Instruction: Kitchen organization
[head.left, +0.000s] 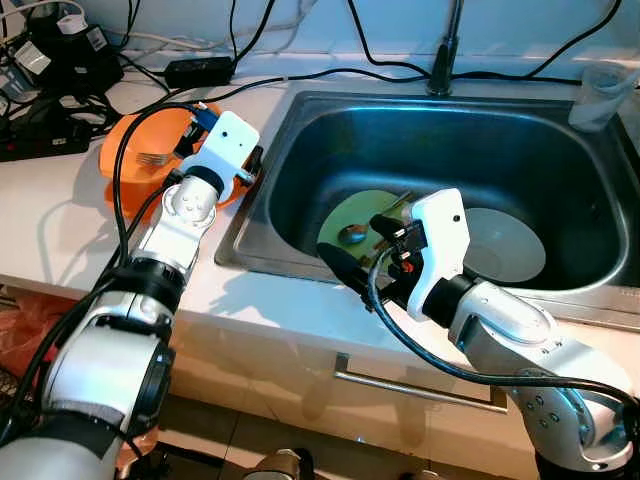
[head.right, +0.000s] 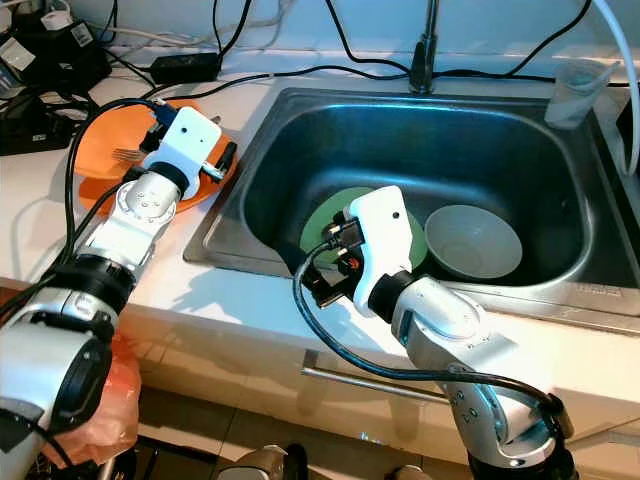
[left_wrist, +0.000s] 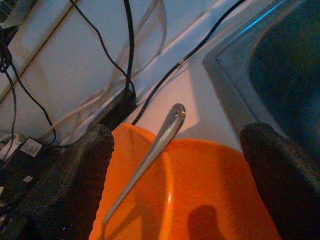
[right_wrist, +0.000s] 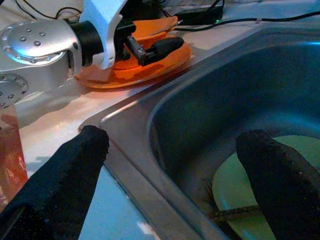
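Note:
An orange bowl (head.left: 140, 150) sits on the white counter left of the sink, with a metal fork (head.left: 152, 158) lying in it. My left gripper (left_wrist: 175, 165) hovers open over the bowl's right side, the fork handle (left_wrist: 160, 140) between its fingers and untouched. In the steel sink (head.left: 280, 262) lie a green plate (head.left: 365, 205) carrying a spoon (head.left: 352, 234) and thin utensils, and a white bowl (head.left: 505, 245) to its right. My right gripper (head.left: 362, 245) is open above the sink's front left part, just over the green plate's near edge, holding nothing.
The faucet (head.left: 445, 60) stands at the sink's back. A clear plastic cup (head.left: 600, 95) sits at the back right corner. Power strips and black cables (head.left: 50, 60) crowd the counter's back left. A drawer handle (head.left: 400, 385) runs below the counter front.

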